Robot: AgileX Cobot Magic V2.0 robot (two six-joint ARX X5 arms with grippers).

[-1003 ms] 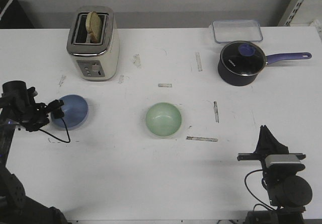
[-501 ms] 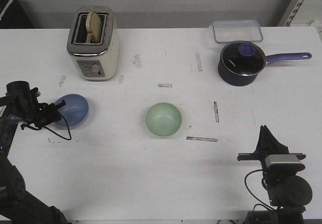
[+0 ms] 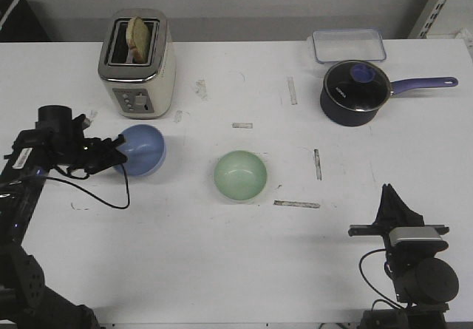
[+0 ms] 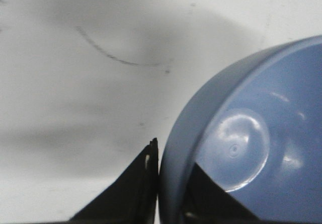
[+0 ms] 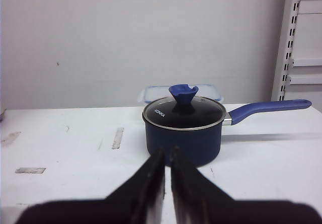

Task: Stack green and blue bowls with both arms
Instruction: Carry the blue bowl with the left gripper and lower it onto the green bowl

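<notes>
Left pincer [image 3: 117, 154] clamped on blue bowl [image 3: 141, 149] rim, one finger inside, one outside, near the table's [image 3: 222, 255] left edge. Green bowl [image 3: 240, 175] mid-table. Right pincer [image 5: 167, 164] together, idle near front-right corner.

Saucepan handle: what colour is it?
Purple-blue, matching the lid knob; the saucepan handle shows best in the right wrist view.

Left gripper [image 3: 117, 154] clamped — right gripper [image 5: 167, 159] closed
</notes>
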